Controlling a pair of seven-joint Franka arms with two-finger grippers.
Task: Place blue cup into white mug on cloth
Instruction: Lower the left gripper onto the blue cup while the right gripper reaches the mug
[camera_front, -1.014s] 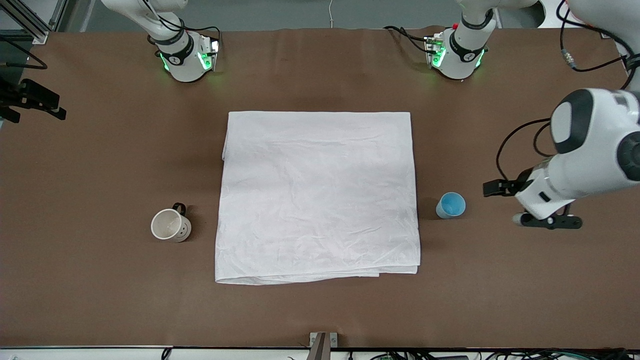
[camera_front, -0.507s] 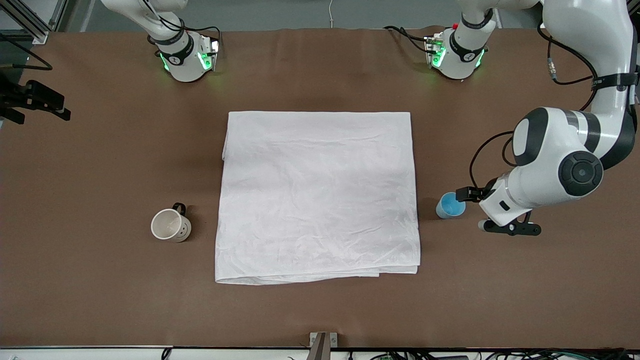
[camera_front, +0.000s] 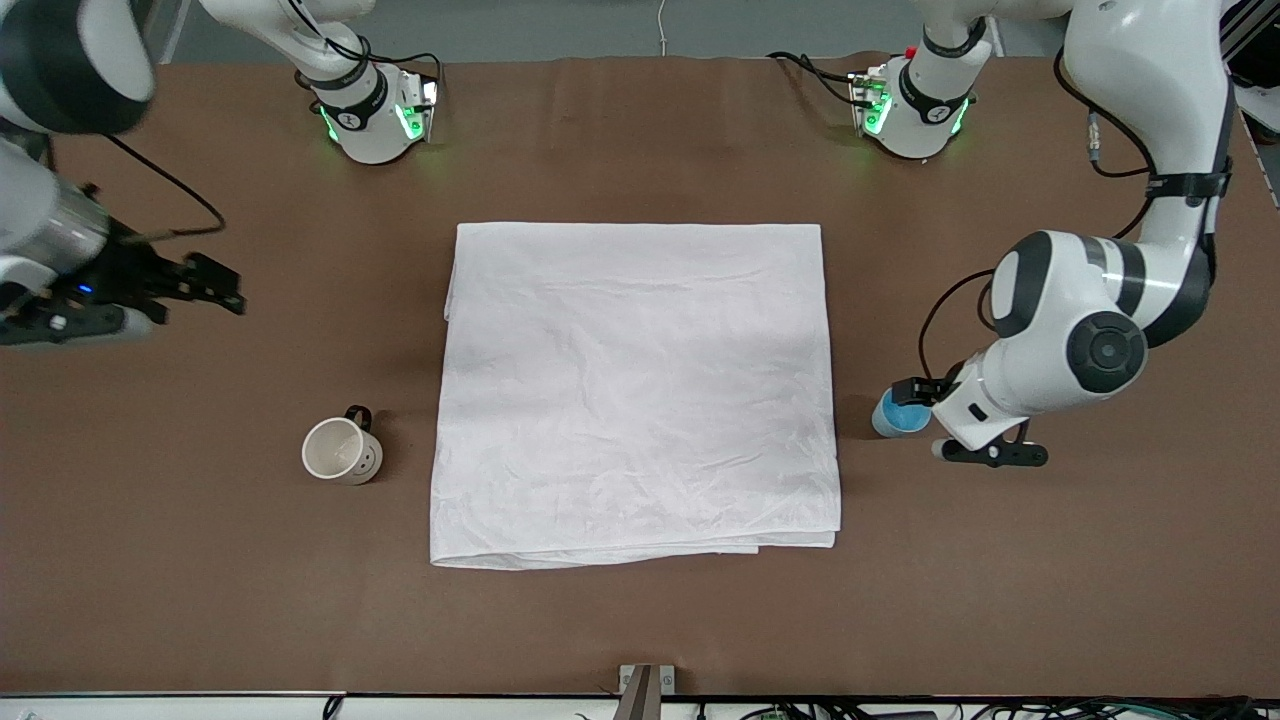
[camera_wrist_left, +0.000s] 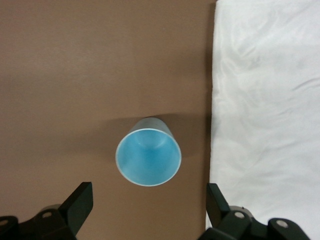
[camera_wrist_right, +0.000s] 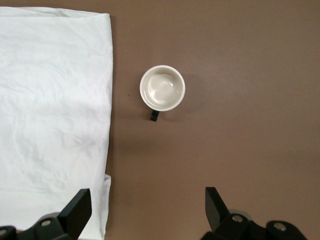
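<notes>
Even overhead light is falling on the table (camera_front: 200, 560); soft shadows are sitting beside the mug (camera_front: 342, 451) and cup (camera_front: 900, 412). The right arm (camera_front: 60, 60) is showing motion blur at the frame edge.

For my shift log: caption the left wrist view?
Open left gripper above upright light-blue plastic tumbler beside wrinkled white cloth.

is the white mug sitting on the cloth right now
No, the white mug stands on the bare brown table beside the cloth, toward the right arm's end, with a strip of table between them.
</notes>
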